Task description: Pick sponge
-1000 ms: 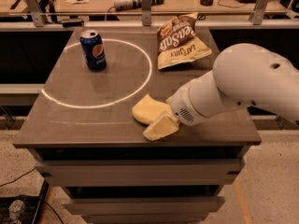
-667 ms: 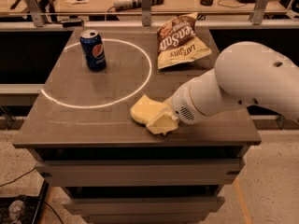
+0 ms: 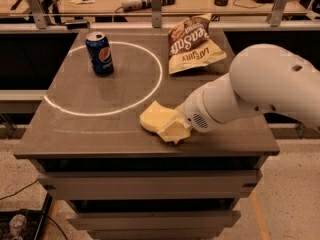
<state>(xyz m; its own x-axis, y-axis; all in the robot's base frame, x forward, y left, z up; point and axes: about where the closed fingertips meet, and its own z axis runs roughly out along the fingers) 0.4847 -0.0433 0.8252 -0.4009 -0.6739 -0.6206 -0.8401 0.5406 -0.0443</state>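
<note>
The pale yellow sponge (image 3: 154,117) lies flat on the grey table (image 3: 90,134), near the front edge and just outside the white circle. My gripper (image 3: 173,132), at the end of the white arm (image 3: 260,89), reaches in from the right. It is low on the sponge's front right edge, and its pale yellow end overlaps the sponge. The sponge's right part is hidden behind the gripper and wrist.
A blue Pepsi can (image 3: 100,53) stands upright at the back left, inside the white circle (image 3: 150,91). A tan-and-brown chip bag (image 3: 192,45) lies at the back right. A bench with tools runs behind the table.
The gripper has edged slightly back and in against the sponge's front right edge. The sponge has shifted slightly left; the can and bag have not moved.
</note>
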